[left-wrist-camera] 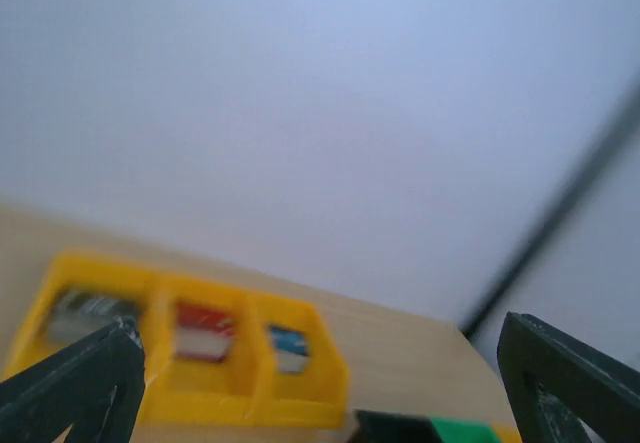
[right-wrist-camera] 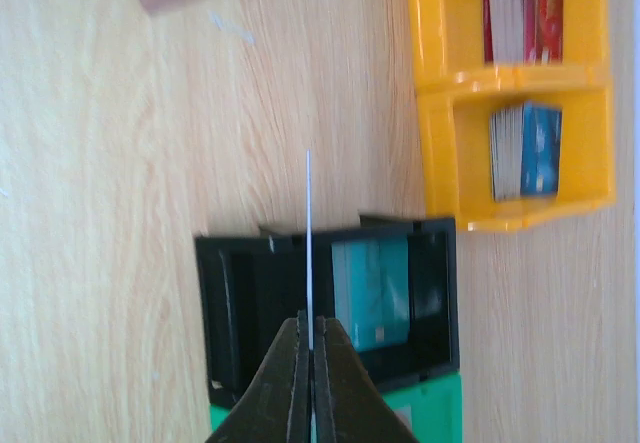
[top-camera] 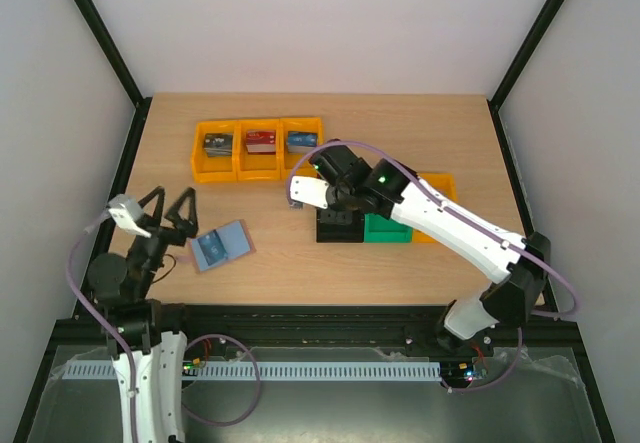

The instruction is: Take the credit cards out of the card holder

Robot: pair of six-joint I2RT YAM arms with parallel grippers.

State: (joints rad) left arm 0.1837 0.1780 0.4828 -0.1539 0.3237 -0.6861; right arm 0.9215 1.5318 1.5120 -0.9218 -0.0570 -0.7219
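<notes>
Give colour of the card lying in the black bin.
Teal. The card shows best in the right wrist view.

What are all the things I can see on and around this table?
table: one, light wood, under everything
card holder: one, pale blue inside with pinkish edging, lying open by the left gripper
yellow bins: three joined, far side of the table
card stacks: three, dark, red-white and blue, one in each yellow bin
black bin: one, mid-table
teal card: one, inside the black bin
green bin: one, touching the black bin's right side
fourth yellow bin: one, partly hidden under the right arm
held card: one, seen edge-on, colour unclear, above the black bin
left gripper: black, open, empty
right gripper: black, shut on the held card
</notes>
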